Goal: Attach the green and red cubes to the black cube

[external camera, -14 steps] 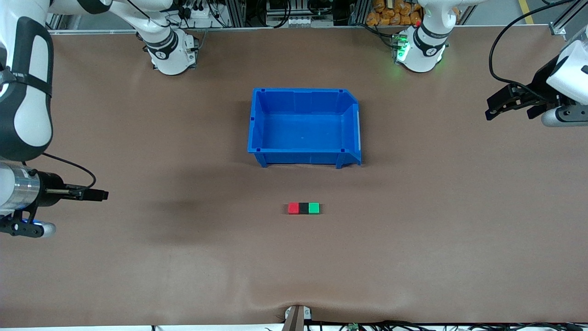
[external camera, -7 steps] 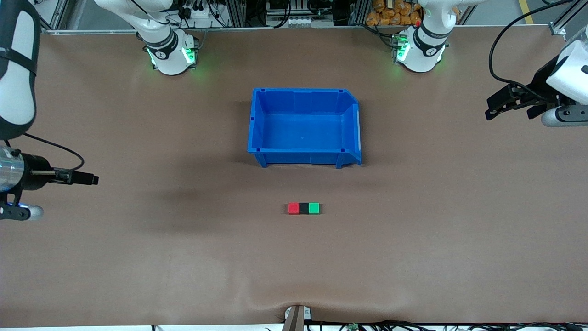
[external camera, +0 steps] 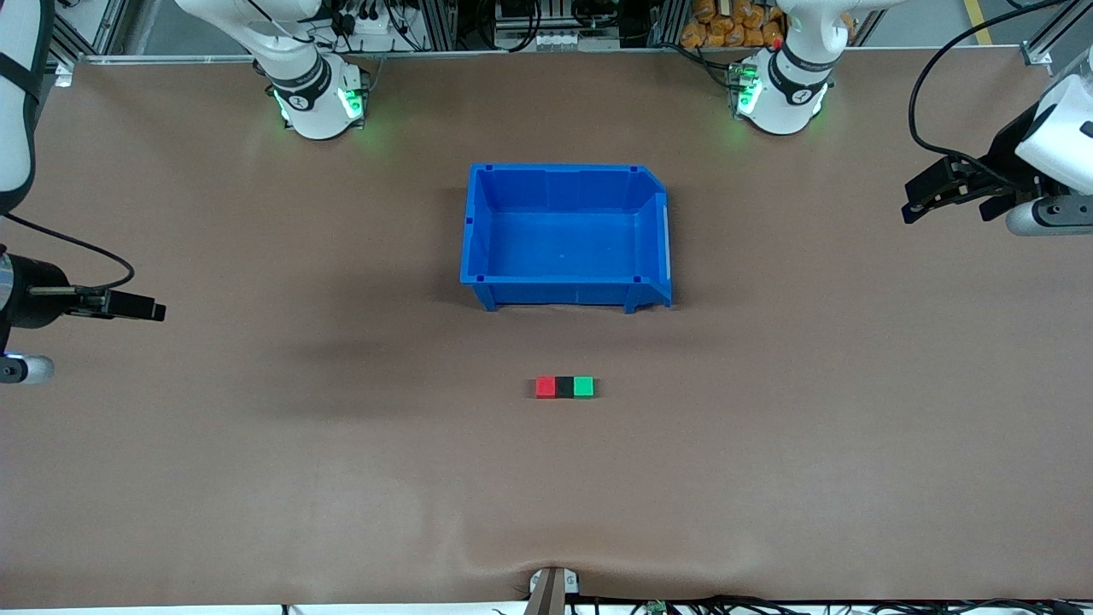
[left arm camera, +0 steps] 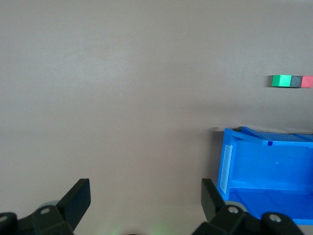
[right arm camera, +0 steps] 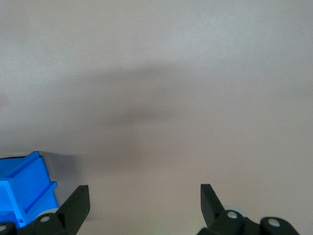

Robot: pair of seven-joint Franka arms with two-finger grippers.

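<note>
Right gripper (external camera: 158,312) withdrew; three cubes (external camera: 564,387), one bin (external camera: 478,231).

Two white arm bases with black ring bands are seen along the table edge; small green lights glow on the right arm's base (external camera: 316,98) and on the left arm's base (external camera: 779,90). The links are covered by white shells with black panels. A black cable is looped from each wrist. The left gripper (external camera: 952,192) is made of black angular parts, with a grey cylinder beside it. The right gripper (right arm camera: 142,208) has black fingers with small round screws; a metallic wrist section is perhaps seen.
</note>
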